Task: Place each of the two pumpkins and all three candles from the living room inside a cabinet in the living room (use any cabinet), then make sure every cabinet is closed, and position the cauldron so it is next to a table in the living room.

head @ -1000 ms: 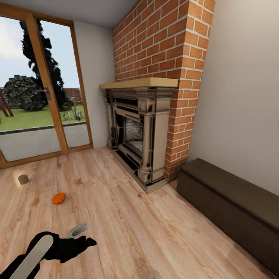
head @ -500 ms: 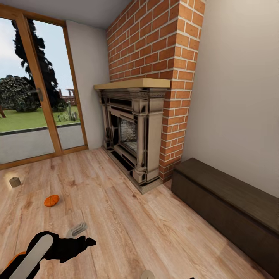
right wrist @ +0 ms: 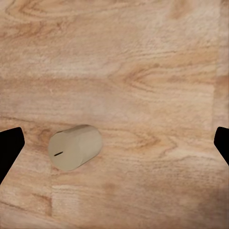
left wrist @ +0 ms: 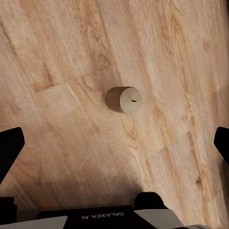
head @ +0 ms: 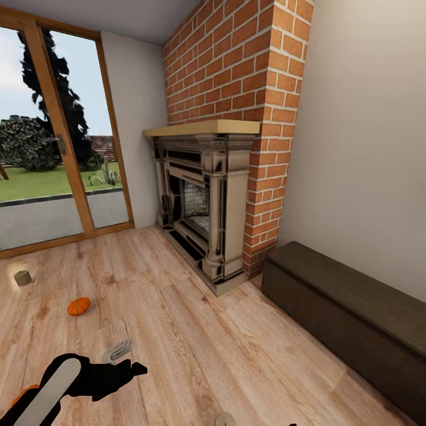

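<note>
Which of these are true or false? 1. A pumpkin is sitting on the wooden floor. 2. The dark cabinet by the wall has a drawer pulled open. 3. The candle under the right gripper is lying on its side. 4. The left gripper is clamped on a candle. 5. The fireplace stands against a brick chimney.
1. True: the pumpkin rests on the floor.
2. False: the cabinet shows plain closed fronts.
3. False: that candle stands upright, wick end facing up.
4. False: the left gripper is open, its fingers apart, with a candle lying free on the floor beyond it.
5. True: the fireplace backs onto the brick chimney.
</note>
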Motion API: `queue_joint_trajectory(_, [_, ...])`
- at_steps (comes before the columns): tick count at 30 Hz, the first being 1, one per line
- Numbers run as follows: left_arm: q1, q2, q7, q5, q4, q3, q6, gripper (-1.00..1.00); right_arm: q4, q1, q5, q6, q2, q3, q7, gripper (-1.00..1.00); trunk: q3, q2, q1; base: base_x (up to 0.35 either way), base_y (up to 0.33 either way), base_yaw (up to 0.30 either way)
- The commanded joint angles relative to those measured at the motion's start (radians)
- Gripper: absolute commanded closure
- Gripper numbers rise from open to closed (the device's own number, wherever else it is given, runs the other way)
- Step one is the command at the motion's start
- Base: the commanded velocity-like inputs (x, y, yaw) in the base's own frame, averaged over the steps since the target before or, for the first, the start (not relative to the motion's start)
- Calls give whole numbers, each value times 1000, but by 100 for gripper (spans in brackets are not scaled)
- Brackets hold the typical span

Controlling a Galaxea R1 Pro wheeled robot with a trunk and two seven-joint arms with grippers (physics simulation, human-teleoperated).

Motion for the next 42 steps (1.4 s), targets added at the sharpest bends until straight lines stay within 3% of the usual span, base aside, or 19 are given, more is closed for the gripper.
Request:
queue_joint_trajectory(1, [-1, 1, 10, 10, -1, -2, 0, -100, 1, -1, -11, -3, 0, 7, 5, -100, -1, 0, 0, 0, 0, 0])
queue_joint_trajectory(17, [-1, 1, 14, 11, -2, -4, 0, -100, 1, -1, -10, -4, -1, 7, 7, -100, -1, 0, 0, 0, -97, 0])
queue_joint_trajectory(42, [-1, 0, 24, 7, -1, -9, -3, -100, 1, -1, -9, -5, 0, 9, 7, -100, -1, 0, 0, 0, -6, 0])
